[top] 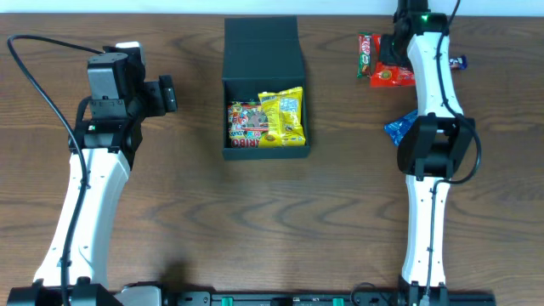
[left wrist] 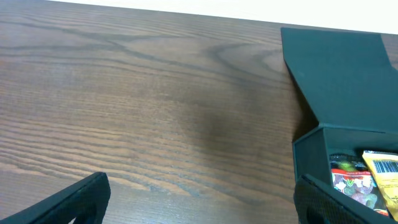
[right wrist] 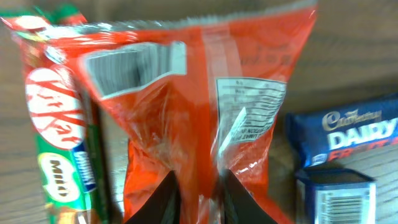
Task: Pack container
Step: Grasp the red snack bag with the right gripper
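Dark wood tabletop from overhead: the container (top: 263,85) sits centre, lid flapped back so our arms can reach in, two packets already inside. From our left wrist, the left gripper (left wrist: 199,202) waits wide apart and empty beside the box. From our right wrist, the right gripper (right wrist: 198,196) pinches the red packet (right wrist: 199,112) (KitKat (right wrist: 59,137) alongside), presumably next in.

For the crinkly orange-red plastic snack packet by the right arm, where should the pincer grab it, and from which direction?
Grip the orange-red plastic snack packet at its raised middle seam, coming straight down from above. It lies flat on the wooden table, so no edge offers purchase, but the film puckers up along the centre. The right pincer already pinches that fold, clear of the KitKat bar and the blue Dairy Milk bar on either side.
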You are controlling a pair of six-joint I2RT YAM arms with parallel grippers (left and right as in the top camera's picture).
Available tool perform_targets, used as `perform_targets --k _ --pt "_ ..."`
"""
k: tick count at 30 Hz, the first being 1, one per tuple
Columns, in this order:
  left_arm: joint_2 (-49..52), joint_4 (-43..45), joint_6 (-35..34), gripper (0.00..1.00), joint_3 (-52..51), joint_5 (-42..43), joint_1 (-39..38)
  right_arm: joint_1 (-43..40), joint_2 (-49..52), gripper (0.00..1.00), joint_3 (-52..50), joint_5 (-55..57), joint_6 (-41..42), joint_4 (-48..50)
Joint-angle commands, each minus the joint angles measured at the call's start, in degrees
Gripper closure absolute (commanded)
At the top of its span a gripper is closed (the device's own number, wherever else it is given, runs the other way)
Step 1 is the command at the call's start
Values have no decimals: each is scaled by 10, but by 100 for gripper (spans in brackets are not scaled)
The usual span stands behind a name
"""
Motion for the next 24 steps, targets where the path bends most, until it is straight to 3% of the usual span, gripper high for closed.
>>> perform_targets --k 1,9,12,14,24 --pt "5 4 -2 5 -3 -4 2 5 -48 80 50 -2 16 -4" --pt "5 4 7 5 -3 -4 2 43 -136 81 68 0 15 -20" --pt "5 4 14 5 -3 -4 2 70 -156 79 68 58 15 -34" --pt "5 4 14 4 -3 -4 2 79 -156 56 67 87 15 -37" --pt "5 3 14 5 -3 -4 2 34 -65 30 8 20 92 -42"
